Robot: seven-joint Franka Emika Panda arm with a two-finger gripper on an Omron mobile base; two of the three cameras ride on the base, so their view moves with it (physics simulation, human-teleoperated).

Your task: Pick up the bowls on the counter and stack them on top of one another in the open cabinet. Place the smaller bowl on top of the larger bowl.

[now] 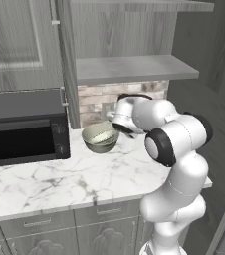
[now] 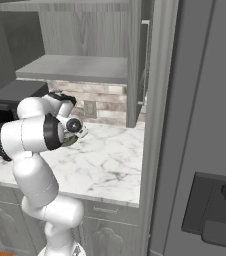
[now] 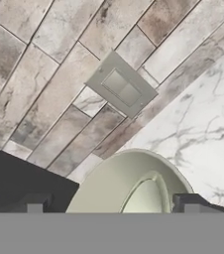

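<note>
The larger bowl (image 1: 100,137), deep and olive-grey with a pale inside, sits on the white marble counter (image 1: 59,174) just right of the microwave. My gripper (image 1: 116,127) hangs at its right rim, pointing down and towards the wall. In the hand view the larger bowl (image 3: 126,186) lies between the two dark fingertips (image 3: 32,203), which stand far apart, so the gripper (image 3: 113,204) is open and grips nothing. A sliver of the larger bowl (image 2: 70,141) peeks out behind my forearm. The open cabinet's grey shelf (image 1: 134,67) is above the bowl. The smaller bowl lies tilted inside the larger bowl.
A black microwave (image 1: 25,130) stands on the counter at the left. The cabinet's narrow door (image 1: 67,60) juts out edge-on beside the shelf. A wall outlet (image 3: 121,87) sits in the brick backsplash. A tall grey appliance front (image 2: 205,125) borders the counter's right end.
</note>
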